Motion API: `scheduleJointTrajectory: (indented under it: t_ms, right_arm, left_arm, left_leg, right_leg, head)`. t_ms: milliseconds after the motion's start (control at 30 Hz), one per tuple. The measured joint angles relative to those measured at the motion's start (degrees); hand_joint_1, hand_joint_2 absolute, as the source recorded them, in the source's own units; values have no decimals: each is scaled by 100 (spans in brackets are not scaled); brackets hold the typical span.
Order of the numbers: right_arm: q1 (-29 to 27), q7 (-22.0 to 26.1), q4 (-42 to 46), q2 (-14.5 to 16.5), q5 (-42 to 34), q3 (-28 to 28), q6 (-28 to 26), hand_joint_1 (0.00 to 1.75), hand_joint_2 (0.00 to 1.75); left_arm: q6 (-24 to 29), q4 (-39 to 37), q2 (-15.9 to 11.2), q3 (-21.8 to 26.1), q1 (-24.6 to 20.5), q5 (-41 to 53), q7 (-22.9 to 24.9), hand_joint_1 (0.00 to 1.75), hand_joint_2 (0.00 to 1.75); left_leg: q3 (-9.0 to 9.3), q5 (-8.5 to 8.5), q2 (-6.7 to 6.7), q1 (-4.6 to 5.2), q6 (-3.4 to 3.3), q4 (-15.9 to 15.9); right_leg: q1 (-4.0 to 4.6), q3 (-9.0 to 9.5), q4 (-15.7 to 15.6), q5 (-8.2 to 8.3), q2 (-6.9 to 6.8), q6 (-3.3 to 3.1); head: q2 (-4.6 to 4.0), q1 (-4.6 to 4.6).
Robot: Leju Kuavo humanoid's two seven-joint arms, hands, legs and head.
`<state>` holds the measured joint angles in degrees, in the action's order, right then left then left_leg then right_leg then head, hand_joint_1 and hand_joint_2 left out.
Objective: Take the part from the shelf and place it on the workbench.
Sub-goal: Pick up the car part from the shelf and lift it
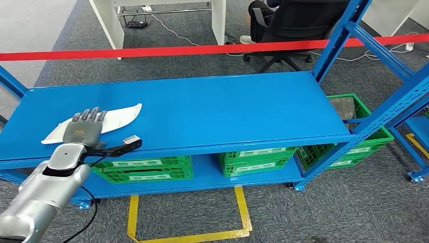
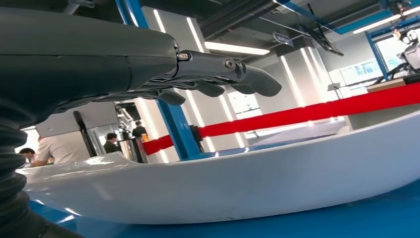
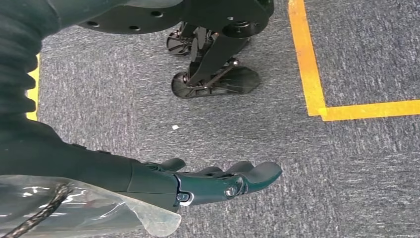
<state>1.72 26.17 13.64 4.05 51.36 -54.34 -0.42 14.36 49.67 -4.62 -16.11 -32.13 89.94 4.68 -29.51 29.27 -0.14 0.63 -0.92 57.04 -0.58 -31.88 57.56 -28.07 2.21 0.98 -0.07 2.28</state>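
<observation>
The left hand (image 1: 82, 129) hovers fingers-spread right over the white curved part (image 1: 124, 115), whose long axis runs crosswise beneath the fingertips.

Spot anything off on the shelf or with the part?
Nothing stands out. The white part lies flat on the blue shelf, intact; left hand hovers above it, fingers extended. Right hand hangs open.

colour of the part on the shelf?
White, glossy. The part shows best in the left wrist view, lying on the blue shelf.
</observation>
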Motion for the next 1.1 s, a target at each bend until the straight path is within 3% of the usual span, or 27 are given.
scheduleJointTrajectory:
  t_ms: [500, 600, 733, 867, 1100]
  right_arm:
    - [-3, -31, -7, 1, 74, -103, 0, 0, 175]
    - [-3, -36, -7, 1, 85, -114, -1, 0, 175]
    - [-3, -38, -7, 1, 95, -141, -3, 0, 175]
    - [-4, -48, -7, 1, 101, -165, -16, 0, 175]
    - [-3, -55, -7, 1, 105, -206, -46, 0, 175]
  left_arm:
    - [-293, -543, -175, 157, -347, 0, 342, 4, 175]
    - [-355, -657, -183, 185, -401, 1, 430, 36, 175]
    - [-425, -800, -184, 205, -450, 1, 537, 155, 175]
    - [-443, -925, -184, 208, -456, 2, 551, 174, 175]
    - [-539, -1031, -173, 215, -466, 2, 551, 175, 175]
  left_leg:
    - [6, -2, 0, 0, 2, 0]
    - [7, -3, 0, 0, 3, 0]
    - [7, -3, 0, 0, 3, 0]
    - [7, -3, 0, 0, 3, 0]
    - [6, -3, 0, 0, 3, 0]
  right_leg:
    - [0, 6, 1, 0, 0, 0]
    - [0, 7, 2, 0, 0, 0]
    - [0, 7, 1, 0, 0, 0]
    - [0, 7, 1, 0, 0, 0]
    - [0, 7, 1, 0, 0, 0]
  head:
    - [0, 0]
    - [0, 0]
    - [0, -1]
    - [0, 0]
    - [0, 0]
